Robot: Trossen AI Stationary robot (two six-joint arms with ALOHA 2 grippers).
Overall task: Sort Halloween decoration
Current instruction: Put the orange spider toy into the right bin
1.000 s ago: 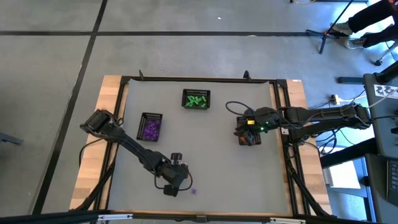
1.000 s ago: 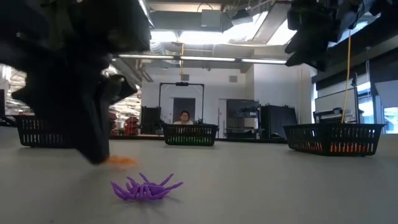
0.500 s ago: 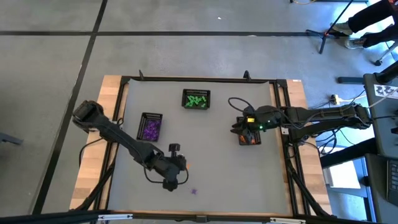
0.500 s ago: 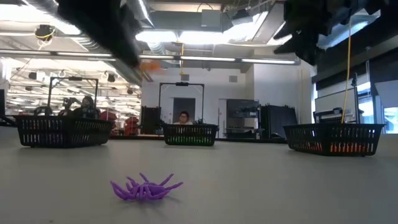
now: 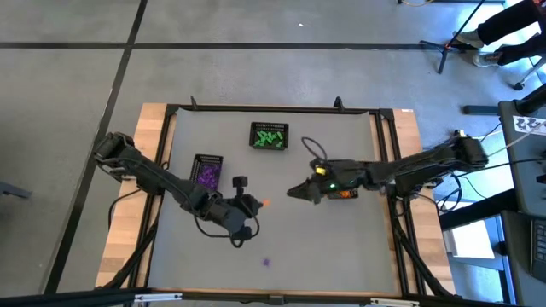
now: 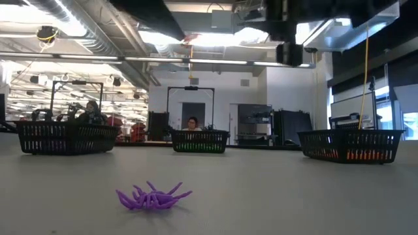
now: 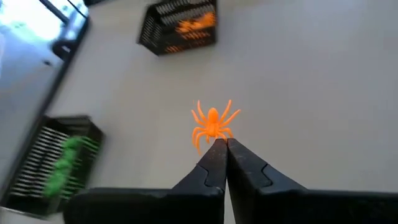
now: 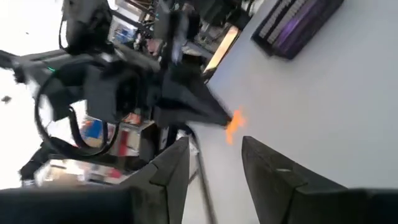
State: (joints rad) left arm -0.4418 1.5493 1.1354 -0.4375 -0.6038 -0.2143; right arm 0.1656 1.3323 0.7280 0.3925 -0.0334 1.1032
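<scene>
Holding an orange spider (image 7: pixel 212 124) by one edge, the left gripper (image 5: pixel 258 203) sits just left of centre in the high view, fingers (image 7: pixel 214 163) pressed together on the trinket, which juts forward from the tips.

- Right gripper (image 5: pixel 300 193): centre of the high view, pointing left at the spider, just beside it; fingers (image 8: pixel 267 168) part-open, empty. It is the arm nearer the orange basket (image 5: pixel 342 193), so this looks like a handover.
- Purple spider (image 5: pixel 265 262): loose on the tabletop (image 5: pixel 341 247), lower centre, legs sprawled flat; left arm nearer.
- Purple basket (image 5: pixel 207 173), green basket (image 5: pixel 270 136): upper left and upper centre, already holding trinkets.
</scene>
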